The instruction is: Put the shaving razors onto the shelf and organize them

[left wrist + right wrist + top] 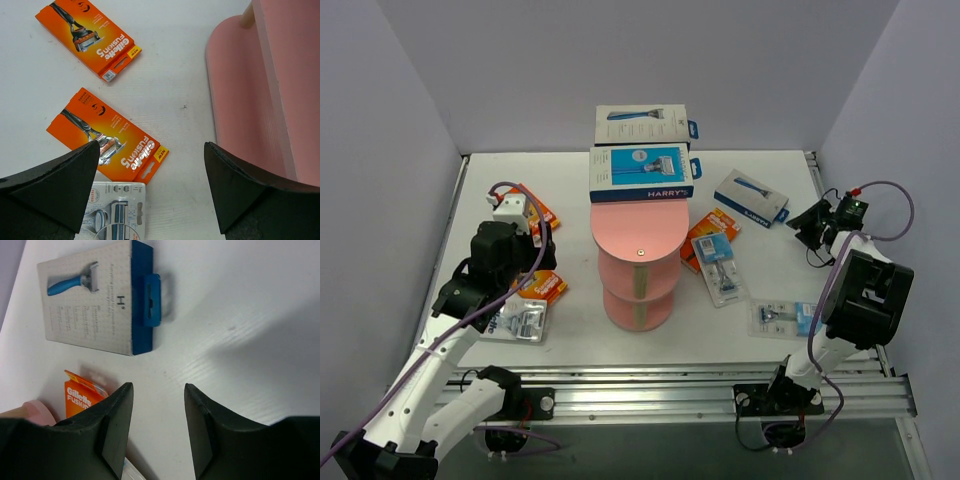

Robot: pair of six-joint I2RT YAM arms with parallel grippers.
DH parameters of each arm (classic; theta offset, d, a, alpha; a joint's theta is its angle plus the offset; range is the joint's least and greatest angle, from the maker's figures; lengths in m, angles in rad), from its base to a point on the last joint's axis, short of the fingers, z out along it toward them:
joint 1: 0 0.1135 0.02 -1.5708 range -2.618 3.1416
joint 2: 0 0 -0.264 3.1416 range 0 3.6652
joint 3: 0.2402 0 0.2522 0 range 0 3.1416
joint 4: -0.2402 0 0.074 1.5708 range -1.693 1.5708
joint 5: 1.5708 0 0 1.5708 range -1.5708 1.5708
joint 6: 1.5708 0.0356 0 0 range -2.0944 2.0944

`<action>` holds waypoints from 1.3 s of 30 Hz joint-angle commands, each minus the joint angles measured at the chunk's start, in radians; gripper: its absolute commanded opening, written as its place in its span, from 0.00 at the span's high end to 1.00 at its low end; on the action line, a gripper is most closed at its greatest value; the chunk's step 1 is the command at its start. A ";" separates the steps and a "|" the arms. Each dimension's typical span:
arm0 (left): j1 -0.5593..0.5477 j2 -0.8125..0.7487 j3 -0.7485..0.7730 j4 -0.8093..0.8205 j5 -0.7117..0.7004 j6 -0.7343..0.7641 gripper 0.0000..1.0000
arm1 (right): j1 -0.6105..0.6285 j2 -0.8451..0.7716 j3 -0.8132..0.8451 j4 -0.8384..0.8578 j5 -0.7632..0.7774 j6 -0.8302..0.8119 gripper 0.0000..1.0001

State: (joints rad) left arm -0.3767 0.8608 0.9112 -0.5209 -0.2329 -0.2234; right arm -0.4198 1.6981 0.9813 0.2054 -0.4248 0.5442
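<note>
The pink shelf [638, 235] stands mid-table. Two white-and-blue razor boxes [640, 172] [642, 125] sit at the far end of its top tier. A third box [751, 197] [90, 297] lies on the table to the right, just ahead of my right gripper [810, 225] [159, 390], which is open and empty. On the left, my left gripper [512, 215] [150, 165] hangs wide open over two orange razor cards [87, 37] [107, 135] and a clear blister pack [117, 210]. The shelf's lower tiers [250, 100] are beside it.
More razor packs lie right of the shelf: an orange card [710, 235], a clear blister pack [725, 270] and another [782, 318] near the right arm's base. White walls enclose the table on three sides. A metal rail [670, 385] runs along the near edge.
</note>
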 commanded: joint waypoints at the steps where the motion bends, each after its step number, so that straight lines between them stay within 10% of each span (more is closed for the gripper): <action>1: -0.002 0.003 0.018 0.006 -0.019 0.012 0.06 | -0.043 0.000 -0.030 0.057 -0.042 0.031 0.59; 39: 0.004 0.004 0.018 0.027 -0.029 0.024 0.06 | -0.016 0.336 0.053 0.388 -0.088 0.220 0.61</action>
State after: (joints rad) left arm -0.3767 0.8646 0.9112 -0.5201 -0.2558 -0.2047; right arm -0.4477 1.9957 1.0050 0.5850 -0.5213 0.7574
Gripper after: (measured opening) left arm 0.942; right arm 0.393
